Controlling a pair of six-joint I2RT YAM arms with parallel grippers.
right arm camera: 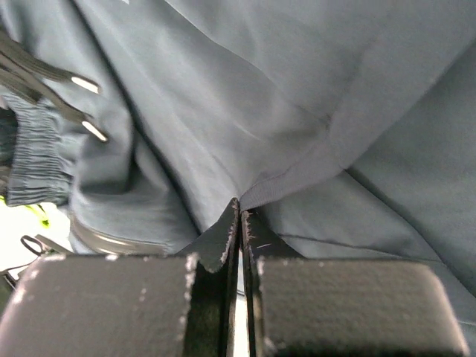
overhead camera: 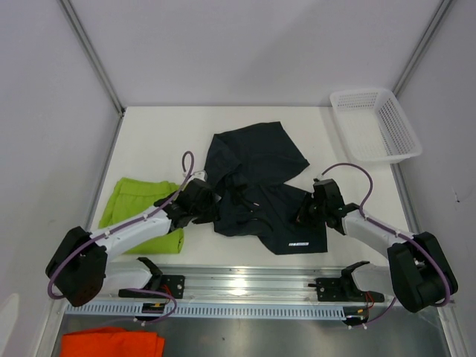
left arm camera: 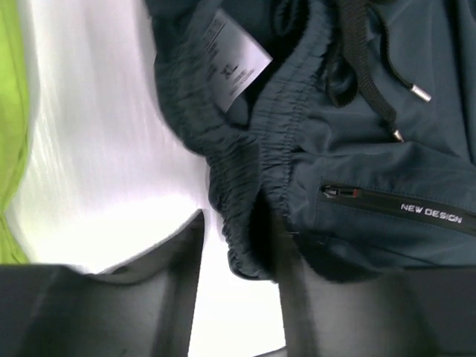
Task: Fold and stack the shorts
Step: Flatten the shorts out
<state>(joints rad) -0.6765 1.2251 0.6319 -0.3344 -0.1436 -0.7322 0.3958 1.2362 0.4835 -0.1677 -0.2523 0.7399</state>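
Dark shorts [left arm camera: 372, 171]: "NEW DESIGN" beside zip [left arm camera: 338, 193], 4 o'clock; white care tag [left arm camera: 234, 63], 12 o'clock, print unreadable. Left gripper [left arm camera: 242, 245] part-open astride waistband [left arm camera: 279, 149]; right gripper [right arm camera: 239, 212] clenched on dark shorts

White table [overhead camera: 149, 141], panels on three sides. Dark shorts [overhead camera: 256, 178] lie about mid-table, crumpled and unevenly spread, with the drawstrings [left arm camera: 364, 67] and white care label [left arm camera: 234, 63] showing. Green shorts [overhead camera: 137, 212] sit left of the dark shorts and a bit nearer, lying flat; whether they touch is unclear. White mesh basket [overhead camera: 361, 94] is far-right of the dark shorts, well apart, in the back corner. Metal rail [overhead camera: 245, 286] runs along the table edge near the dark shorts. Orange cloth [overhead camera: 111, 343] is near-left of the dark shorts, past the rail, on a grey surface.
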